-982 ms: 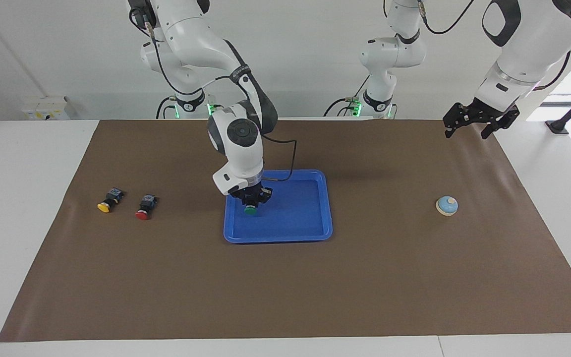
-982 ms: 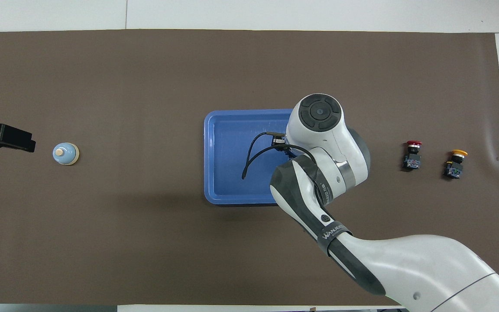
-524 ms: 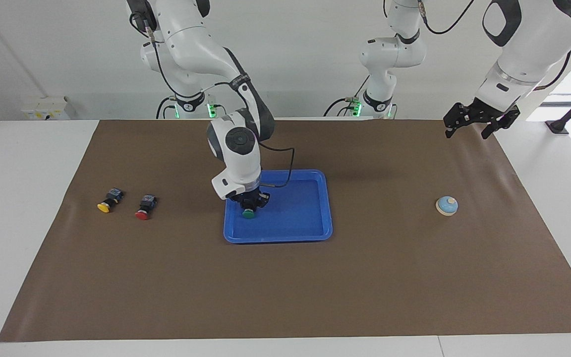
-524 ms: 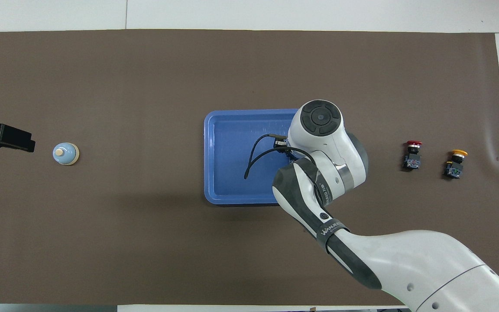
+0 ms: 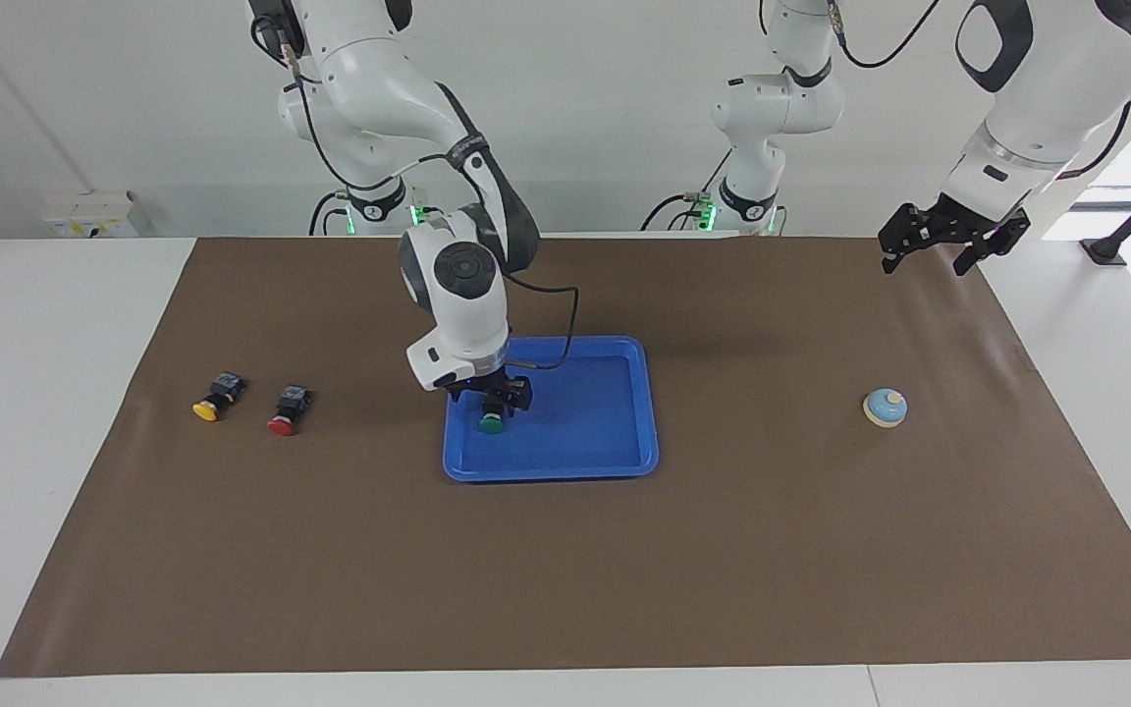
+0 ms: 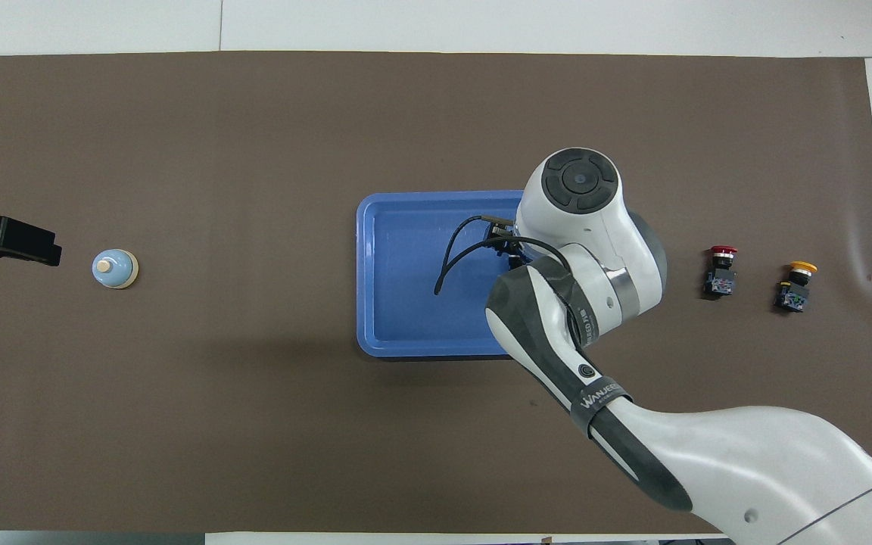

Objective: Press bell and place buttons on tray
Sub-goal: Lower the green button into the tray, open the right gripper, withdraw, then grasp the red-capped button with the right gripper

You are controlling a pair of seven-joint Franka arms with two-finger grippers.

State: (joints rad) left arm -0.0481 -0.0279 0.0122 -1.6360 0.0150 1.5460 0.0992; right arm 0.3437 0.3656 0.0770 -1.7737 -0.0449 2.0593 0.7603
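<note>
The blue tray (image 5: 595,412) lies mid-table; it also shows in the overhead view (image 6: 406,303). The green button (image 5: 492,424) rests in it, at the end toward the right arm. My right gripper (image 5: 492,401) is right over that button, open above its black body; in the overhead view the arm hides both. The red button (image 5: 286,412) and the yellow button (image 5: 212,401) lie on the mat toward the right arm's end. The bell (image 5: 885,407) stands toward the left arm's end. My left gripper (image 5: 927,263) waits open in the air beside the bell.
A brown mat (image 5: 565,570) covers most of the white table. A black cable (image 6: 447,265) loops from the right wrist over the tray. The red button (image 6: 720,272), yellow button (image 6: 795,286) and bell (image 6: 113,269) also show in the overhead view.
The right arm's wrist has shifted a little toward the right arm's end. The green button stays put in the tray. The left arm has not moved.
</note>
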